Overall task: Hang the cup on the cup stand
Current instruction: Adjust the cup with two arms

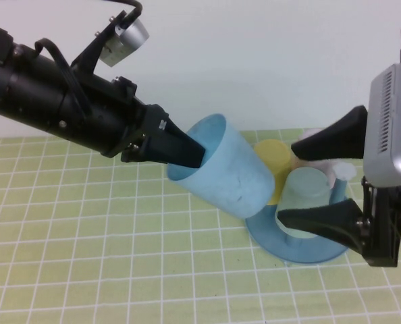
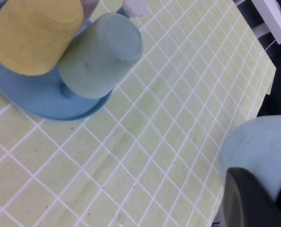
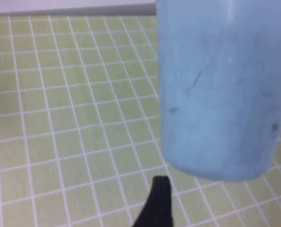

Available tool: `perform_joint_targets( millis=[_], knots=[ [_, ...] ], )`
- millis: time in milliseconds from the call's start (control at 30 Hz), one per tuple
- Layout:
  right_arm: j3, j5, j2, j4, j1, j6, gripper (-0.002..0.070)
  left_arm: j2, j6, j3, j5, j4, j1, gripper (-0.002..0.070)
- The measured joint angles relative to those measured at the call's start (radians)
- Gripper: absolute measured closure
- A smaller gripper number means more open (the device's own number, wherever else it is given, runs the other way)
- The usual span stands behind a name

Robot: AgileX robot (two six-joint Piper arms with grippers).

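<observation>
While the left gripper (image 1: 187,150) reaches in from the left side of the high view, its jaws are clenched on the rim of the cup (image 1: 229,169), one finger inside the mouth. That light blue cup is held up off the table (image 1: 86,236), tilted on its side, with its open end toward the left arm and its closed end pointing at the cup stand (image 1: 302,251). It sits just beside the stand and partly overlaps it in the high view; whether it touches a peg cannot be told.

On the stand's round blue base, a yellow cup (image 1: 276,165) and a grey-green cup (image 1: 305,196) hang upside down on pegs, touching one another in the left wrist view. A white knob (image 1: 341,169) shows at the far side.

On the right, the right gripper (image 1: 307,182) hangs over the stand with its jaws spread wide and released, grasping nothing; one black finger lies above the grey-green cup and the other below it.

A green mat with white grid lines covers the table.
</observation>
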Motion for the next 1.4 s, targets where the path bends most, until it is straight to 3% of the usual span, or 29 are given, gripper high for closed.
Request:
perform_joint_targets(
  millis=[200,567,900,1133,1200,1267,1400],
  knots=[
    [-0.001,-0.046,0.010,0.086,0.000,-0.038,0.0031,0.000,0.000,0.000,0.000,-0.043,-0.005,0.0675],
    [-0.001,0.025,0.110,0.104,0.002,-0.056,0.0035,0.000,-0.003,0.000,-0.011,0.014,-0.080,0.0675],
    [-0.001,0.079,0.144,0.136,0.004,-0.062,0.0139,0.000,-0.002,0.000,-0.001,0.016,-0.080,0.0675],
    [-0.001,0.089,0.144,0.151,0.004,-0.062,0.0163,0.000,0.012,0.000,-0.001,0.086,-0.080,0.0667],
    [-0.001,0.091,0.147,0.151,0.006,-0.062,0.0164,0.000,0.030,0.000,-0.001,0.100,-0.080,0.0622],
    [-0.001,0.093,0.150,0.151,0.007,-0.062,0.0164,0.000,0.045,0.000,-0.001,0.111,-0.080,0.0534],
    [-0.001,0.091,0.149,0.151,0.007,-0.062,0.0164,0.000,0.057,0.000,-0.001,0.111,-0.080,0.0287]
  ],
)
